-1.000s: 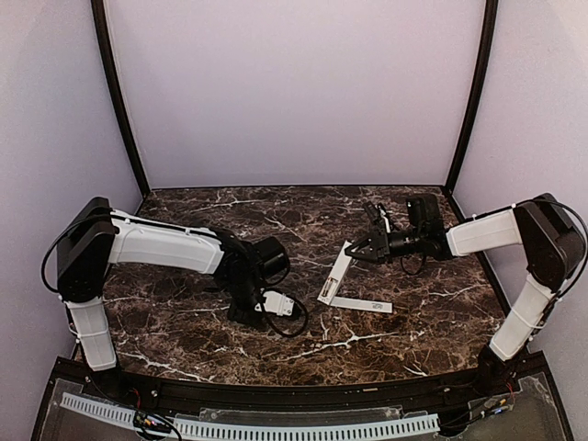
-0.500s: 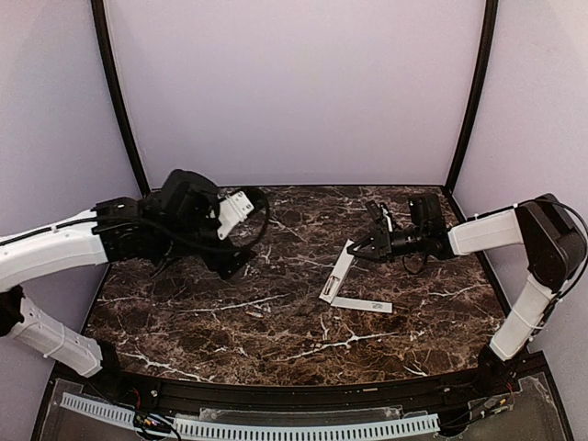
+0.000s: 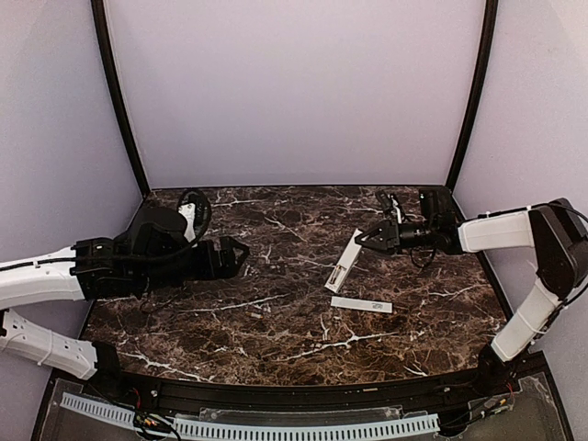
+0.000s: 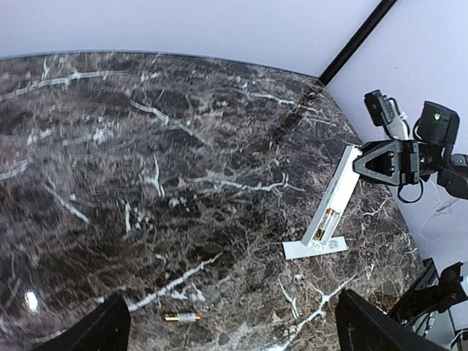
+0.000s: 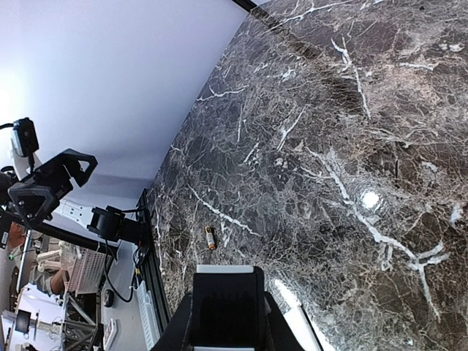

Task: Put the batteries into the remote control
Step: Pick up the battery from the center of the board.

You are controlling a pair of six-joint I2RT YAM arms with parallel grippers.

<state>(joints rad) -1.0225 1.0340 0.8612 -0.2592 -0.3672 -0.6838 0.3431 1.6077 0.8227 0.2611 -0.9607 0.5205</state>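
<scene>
The white remote control leans at a slant, its upper end pinched in my shut right gripper and its lower end down by the table. One battery shows gold and dark inside its open compartment. Another battery lies loose on the marble near the front middle, also visible as the battery and the battery in the wrist views. My left gripper hovers left of centre, open and holding nothing, well away from both. In the right wrist view the remote's white edge shows between the fingers of the right gripper.
A thin flat white cover strip lies on the dark marble table just in front of the remote's lower end, also seen as the cover strip. Black corner posts and lilac walls close in the back and sides.
My left gripper opened, left a battery on the table near the front middle, then rose and swung back to the left. The right gripper carried the remote slightly back and right.
</scene>
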